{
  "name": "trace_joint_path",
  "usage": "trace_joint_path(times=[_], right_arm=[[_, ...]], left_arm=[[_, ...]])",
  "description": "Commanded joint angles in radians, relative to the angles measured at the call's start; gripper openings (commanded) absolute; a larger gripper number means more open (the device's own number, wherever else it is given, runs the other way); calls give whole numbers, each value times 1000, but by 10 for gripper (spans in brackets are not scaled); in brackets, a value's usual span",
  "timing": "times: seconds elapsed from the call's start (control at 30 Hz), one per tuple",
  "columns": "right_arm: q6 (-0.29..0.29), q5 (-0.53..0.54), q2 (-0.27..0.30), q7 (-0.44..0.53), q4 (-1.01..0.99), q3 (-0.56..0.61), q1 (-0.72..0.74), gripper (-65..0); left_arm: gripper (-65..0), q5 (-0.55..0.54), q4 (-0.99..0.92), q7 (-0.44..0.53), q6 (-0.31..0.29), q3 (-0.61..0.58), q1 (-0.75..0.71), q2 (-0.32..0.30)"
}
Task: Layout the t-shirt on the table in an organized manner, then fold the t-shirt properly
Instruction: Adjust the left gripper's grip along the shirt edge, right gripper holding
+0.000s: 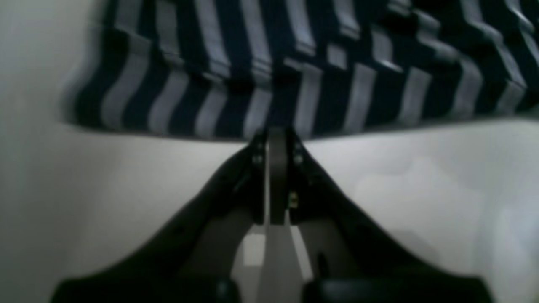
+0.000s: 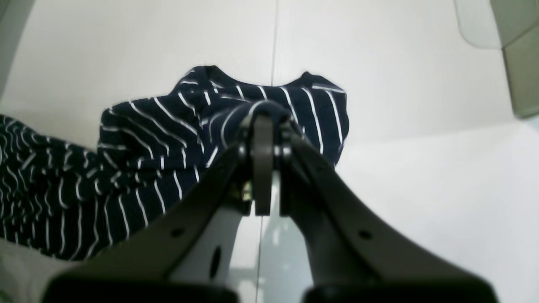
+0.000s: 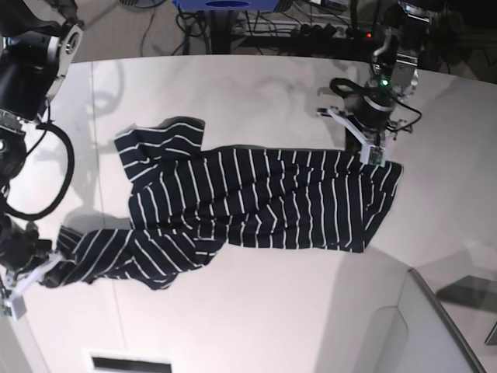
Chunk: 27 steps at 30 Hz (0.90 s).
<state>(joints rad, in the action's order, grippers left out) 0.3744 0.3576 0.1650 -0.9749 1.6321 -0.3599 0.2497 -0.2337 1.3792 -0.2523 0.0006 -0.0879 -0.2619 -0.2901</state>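
We see the left gripper [image 1: 278, 134] with its jaws pressed together, empty, by the hem edge of the t-shirt [image 3: 256, 202], at the far right of the base view; the right gripper [image 2: 263, 120] is clamped on a bunched fold of cloth at the sleeve end, near the lower left corner of that view. Between the two grippers the garment lies stretched across the table [image 3: 272, 311], its body fairly flat but rippled, one sleeve spread upward and the other pulled into a narrow tail toward the right gripper. We judge the fabric light, limp and easily creased: it should drape and follow whichever edge is lifted, and slide readily on the smooth top. Corners, hem and shoulder seams look to us the surest places to pinch, since a mid-panel hold would only gather folds.
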Motion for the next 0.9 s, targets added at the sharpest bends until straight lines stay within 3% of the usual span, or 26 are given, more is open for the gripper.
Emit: trace_joint_path(times=[0.0,0.1,0.2,0.4,0.53,0.73,0.87], right_arm=[[1,8,14,41,18,-3,17,-648],[1,8,14,72,18,-1,-2,-648],[1,8,14,70,13,-1,-8,-648],[1,8,14,78,10,-1,-26,-648],[1,8,14,78,12,-1,-37,-648],[1,8,14,78,10,-1,-39,-648],[1,8,14,78,10,-1,-39,-648]], left_arm=[[-581,3,21,23,11,9,14,-16],[-439,-34,19,23,11,30,19,-14],[-380,-155,27,23,11,95,40,-14],[-383,-385,16,18,11,153,103,-22],[-375,-402,-56,15,11,153,178,-18],[-374,-405,-237,-153,11,153,313,-1],[-374,-402,-278,-160,11,155,329,5]])
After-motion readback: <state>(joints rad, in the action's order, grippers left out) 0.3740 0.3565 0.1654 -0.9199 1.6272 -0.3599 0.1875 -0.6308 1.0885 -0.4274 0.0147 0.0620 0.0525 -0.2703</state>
